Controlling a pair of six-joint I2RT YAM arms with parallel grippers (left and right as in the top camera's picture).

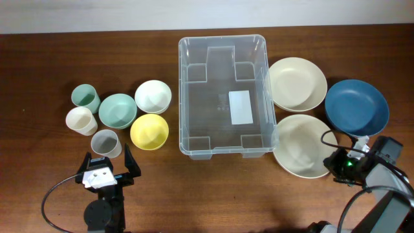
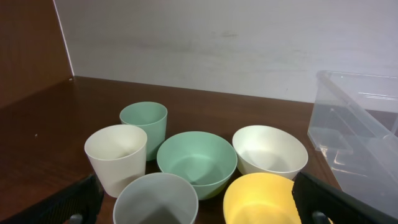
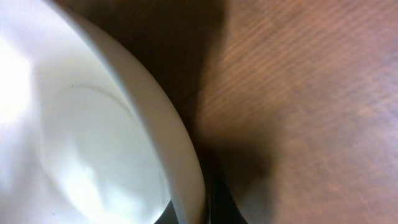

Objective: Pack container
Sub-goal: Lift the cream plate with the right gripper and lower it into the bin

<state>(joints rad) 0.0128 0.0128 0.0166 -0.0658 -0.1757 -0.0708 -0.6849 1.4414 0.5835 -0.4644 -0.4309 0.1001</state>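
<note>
r gripper (image 1: 337, 162) pinched tight on rim of near cream plate (image 1: 299, 145) | l gripper (image 1: 108, 162) spread wide, near grey cup (image 1: 105, 142) | container (image 1: 213, 129) mid counter (image 1: 39, 77), empty, just beside plate | risk imo: thin edge grip, plate could tilt/slip on lift or clip container wall

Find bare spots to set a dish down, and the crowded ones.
Free: the container's floor around its label; the table in front of it; the far-left table beyond the cups. Crowded: cups and bowls left of the container, plates right.

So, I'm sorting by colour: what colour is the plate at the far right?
That plate is dark blue, shown best in the overhead view.
</note>
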